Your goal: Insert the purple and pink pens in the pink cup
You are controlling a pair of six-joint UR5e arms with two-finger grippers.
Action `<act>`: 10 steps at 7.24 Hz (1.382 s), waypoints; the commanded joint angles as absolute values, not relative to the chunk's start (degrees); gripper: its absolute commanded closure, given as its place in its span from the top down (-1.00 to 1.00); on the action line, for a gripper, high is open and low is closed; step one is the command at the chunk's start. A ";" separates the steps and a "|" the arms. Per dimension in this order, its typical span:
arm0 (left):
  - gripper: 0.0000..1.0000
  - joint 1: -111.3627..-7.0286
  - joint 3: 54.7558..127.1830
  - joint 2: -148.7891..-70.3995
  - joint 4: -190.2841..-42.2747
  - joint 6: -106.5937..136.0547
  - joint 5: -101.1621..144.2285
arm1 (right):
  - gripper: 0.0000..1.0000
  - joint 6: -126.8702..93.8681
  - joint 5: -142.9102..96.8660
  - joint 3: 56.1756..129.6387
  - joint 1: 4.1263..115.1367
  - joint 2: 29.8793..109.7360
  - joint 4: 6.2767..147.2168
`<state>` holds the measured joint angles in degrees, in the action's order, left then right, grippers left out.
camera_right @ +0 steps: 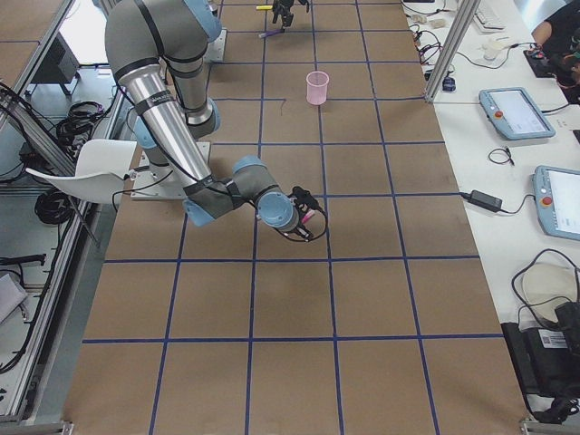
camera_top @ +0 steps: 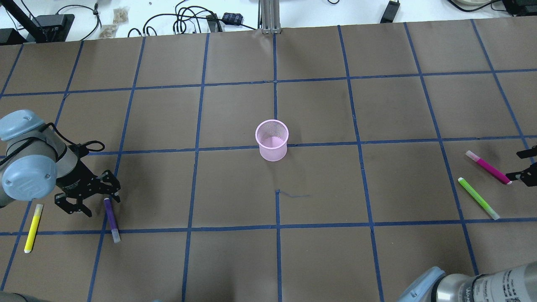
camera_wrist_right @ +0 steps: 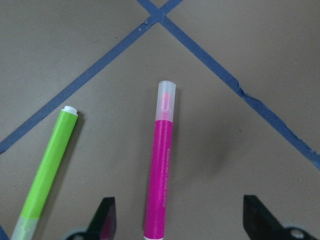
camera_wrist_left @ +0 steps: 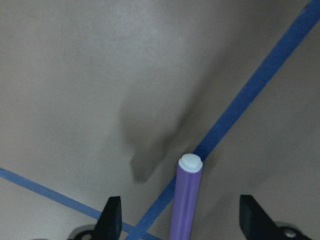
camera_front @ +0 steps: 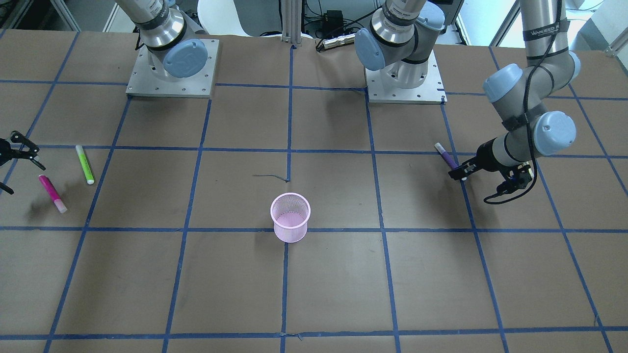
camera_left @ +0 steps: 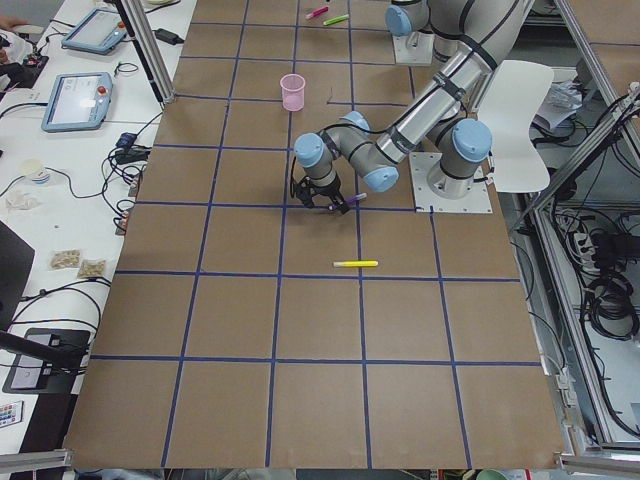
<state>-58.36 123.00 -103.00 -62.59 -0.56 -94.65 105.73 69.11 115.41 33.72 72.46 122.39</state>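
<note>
Left gripper (camera_wrist_left: 181, 222) was low over the table (camera_top: 319, 251) at the left edge of the overhead view, jaws spread wide. Purple pen (camera_wrist_left: 185, 200) lay flat between the two fingers, touching neither, white cap end pointing away from the wrist camera, over a blue tape line (camera_wrist_left: 260, 75). Yellow pen (camera_top: 32, 227) lay just left of that gripper in the overhead view, apart from it.

Right gripper (camera_wrist_right: 182, 217) sat at the right edge of the overhead view, jaws also wide apart and holding nothing. Pink pen (camera_wrist_right: 160, 175) lay flat on the table, near end between the fingers but closer to the frame-left one, clear cap end pointing away. Green pen (camera_wrist_right: 47, 170) lay beside it on frame left of the wrist view, outside the jaws, not touching the pink one.

Pink cup (camera_top: 272, 153) stood upright near the middle of the overhead view, on a tape crossing, well apart from both grippers and all pens.
</note>
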 commanded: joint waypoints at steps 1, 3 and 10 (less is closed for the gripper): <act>0.48 -58.62 122.87 -103.45 -62.40 -0.79 -94.75 | 0.65 106.78 68.29 116.01 33.22 71.11 122.52; 0.27 -58.62 122.87 -103.88 -62.49 -0.88 -94.31 | 0.45 107.75 68.38 118.90 33.13 71.02 128.73; -1.00 -58.62 122.34 -104.24 -62.05 -0.79 -94.04 | -0.95 107.58 68.55 119.27 33.13 70.75 128.58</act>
